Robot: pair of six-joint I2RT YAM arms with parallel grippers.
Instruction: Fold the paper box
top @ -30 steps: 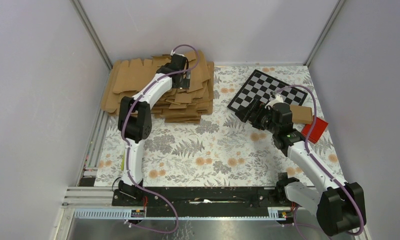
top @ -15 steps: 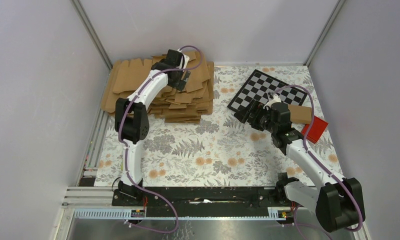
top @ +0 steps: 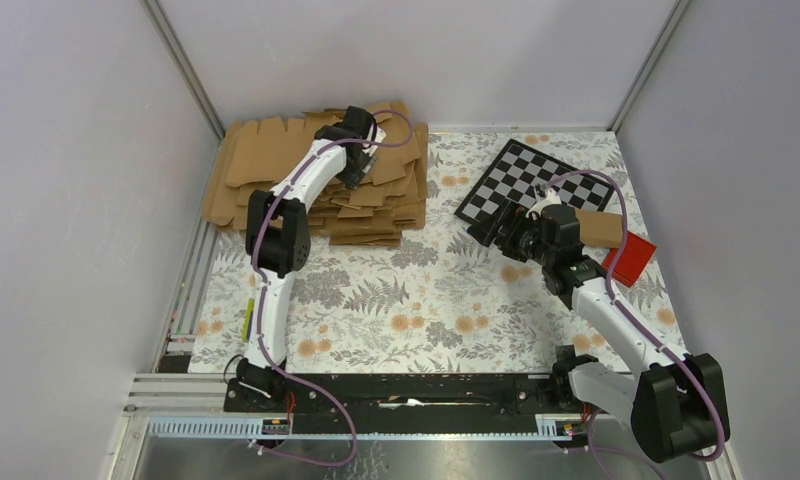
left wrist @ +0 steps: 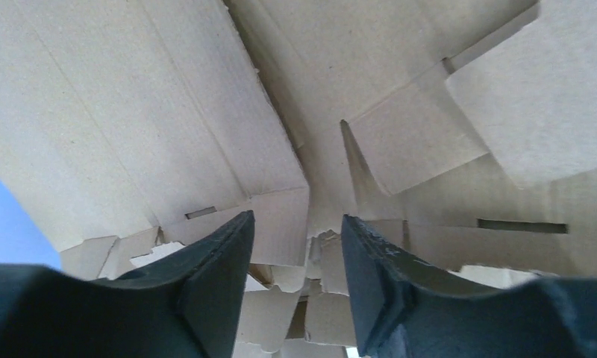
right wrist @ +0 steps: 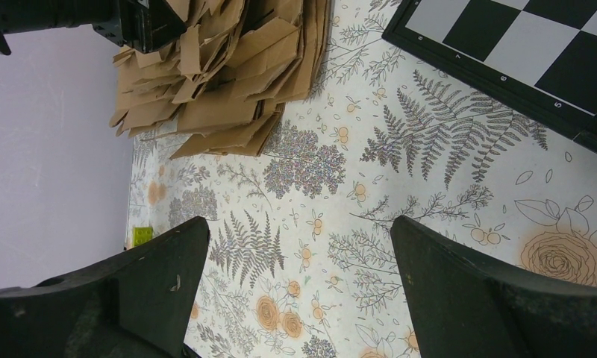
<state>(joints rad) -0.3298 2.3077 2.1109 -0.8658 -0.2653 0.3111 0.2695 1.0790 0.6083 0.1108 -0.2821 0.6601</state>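
Stack of card sheets [top: 276, 170]: left gripper [left wrist: 297, 220] atop it, jaws partly apart astride a top flap edge. Only the wrist view shows this, and contact is indiscernible. Right of stack: floral cloth [top: 416, 300]; right gripper [right wrist: 299, 224], jaws wide above the cloth; chessboard [top: 531, 175]; brown carton [top: 604, 228], farthest right but for the red block [top: 631, 258], partly hidden behind the right arm.

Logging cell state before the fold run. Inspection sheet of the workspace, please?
Surface: floral table cover, flat.
Job's things: paper box, a flat card sheet in the stack at far left, not held.
Clutter: chessboard.
Grippers: left gripper at the stack, fingers apart, no grip visible; right gripper wide open over the cover, empty.
Cables: purple cables along both arms, no snag seen.
Surroundings: grey walls, metal frame posts.
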